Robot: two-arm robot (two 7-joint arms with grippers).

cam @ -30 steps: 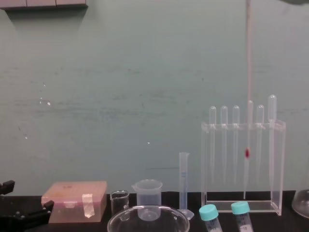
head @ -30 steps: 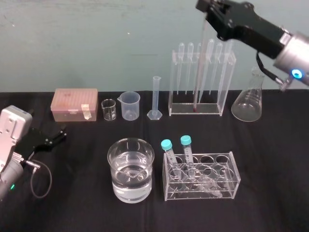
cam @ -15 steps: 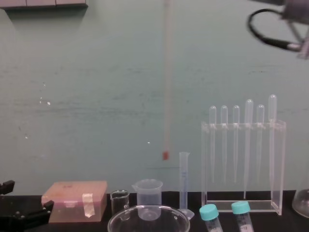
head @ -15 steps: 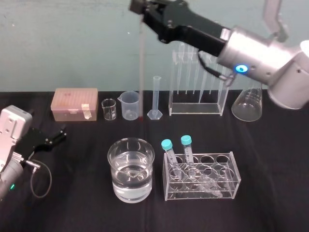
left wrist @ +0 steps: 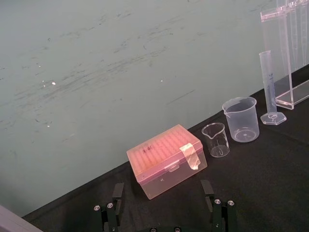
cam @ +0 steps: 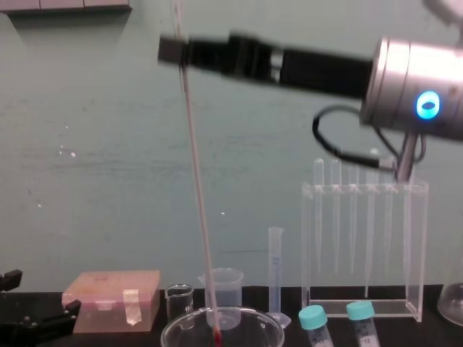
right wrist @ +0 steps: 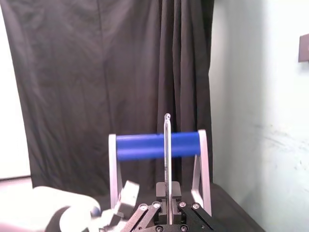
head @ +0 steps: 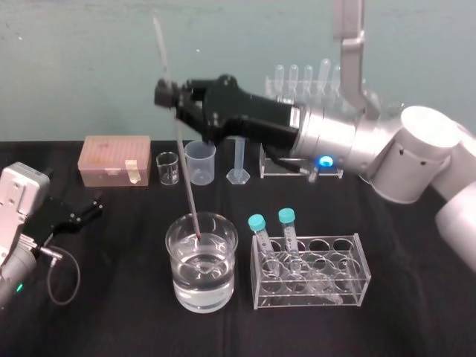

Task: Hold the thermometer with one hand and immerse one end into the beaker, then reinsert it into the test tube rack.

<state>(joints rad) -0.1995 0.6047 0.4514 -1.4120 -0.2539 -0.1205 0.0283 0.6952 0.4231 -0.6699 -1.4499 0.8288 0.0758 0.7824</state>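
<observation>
The right hand [head: 165,95] reaches leftward above the table [head: 111,312], clamped on the upper part of the thermometer [head: 182,171]. The thermometer tilts slightly, and its red lower tip sits inside the beaker [head: 202,294] of water at the near centre. The test tube rack [cam: 343,249] stands far right. The left hand [head: 88,209] rests at the near left with its fingers apart.

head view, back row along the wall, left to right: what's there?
pink tip box → tiny glass beaker → plastic spouted beaker → graduated cylinder → test tube rack, partly behind the right arm.
</observation>
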